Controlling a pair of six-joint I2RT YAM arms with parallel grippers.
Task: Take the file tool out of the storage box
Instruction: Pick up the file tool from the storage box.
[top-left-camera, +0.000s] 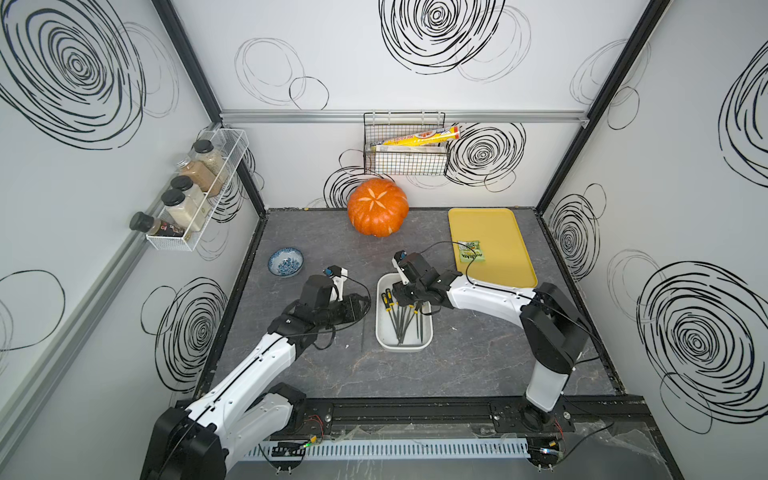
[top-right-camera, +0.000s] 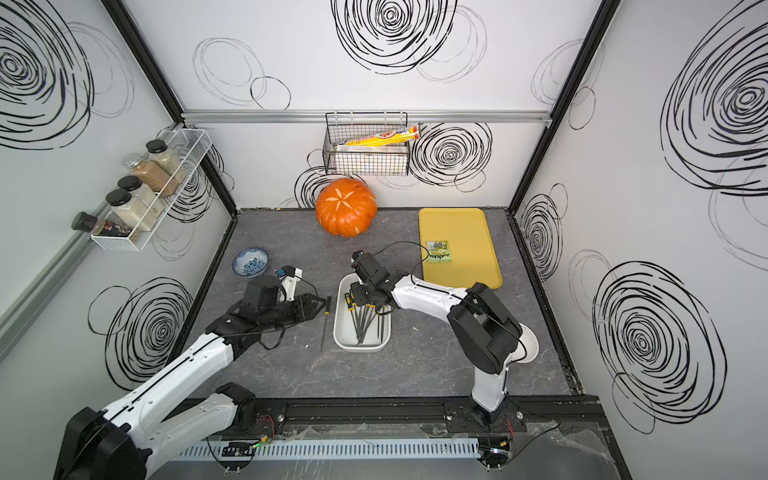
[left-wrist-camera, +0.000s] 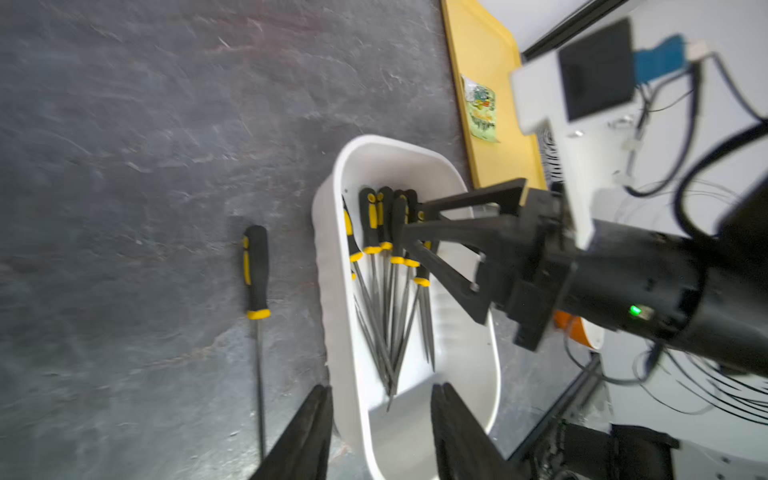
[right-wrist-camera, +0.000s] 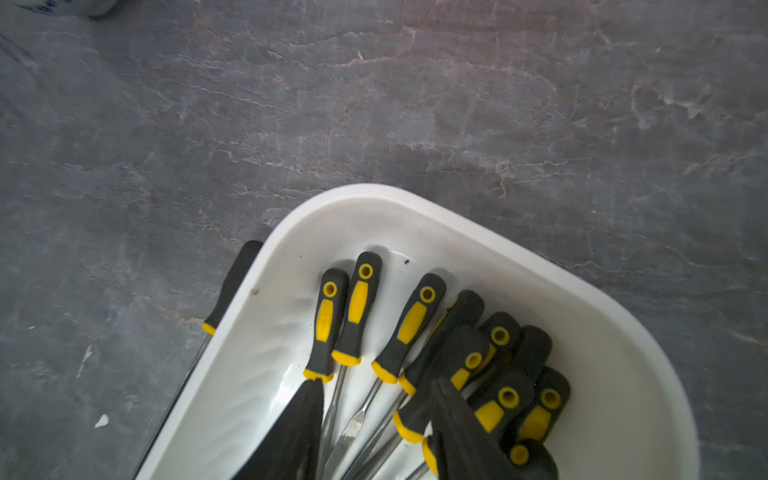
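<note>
Storage box (top-left-camera: 404, 348) sits central on tabletop (top-left-camera: 478, 365) (grey stone-look, white swirl-patterned walls (top-left-camera: 332, 41)), files (top-left-camera: 403, 324) inside, one file (left-wrist-camera: 255, 270) beside it. Left hand (left-wrist-camera: 381, 388) gapes empty; right hand (right-wrist-camera: 376, 384) straddles several, grip unclear.

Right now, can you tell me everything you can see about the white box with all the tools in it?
The storage box is a white, smooth, plastic-looking tub, longer than wide, with rounded corners, low walls and no lid. It sits flat near the middle of the grey table. Inside lies a bunch of files with black-and-yellow handles. The right gripper dips in among those handles, jaws apart; whether it touches the box I cannot tell.
</note>
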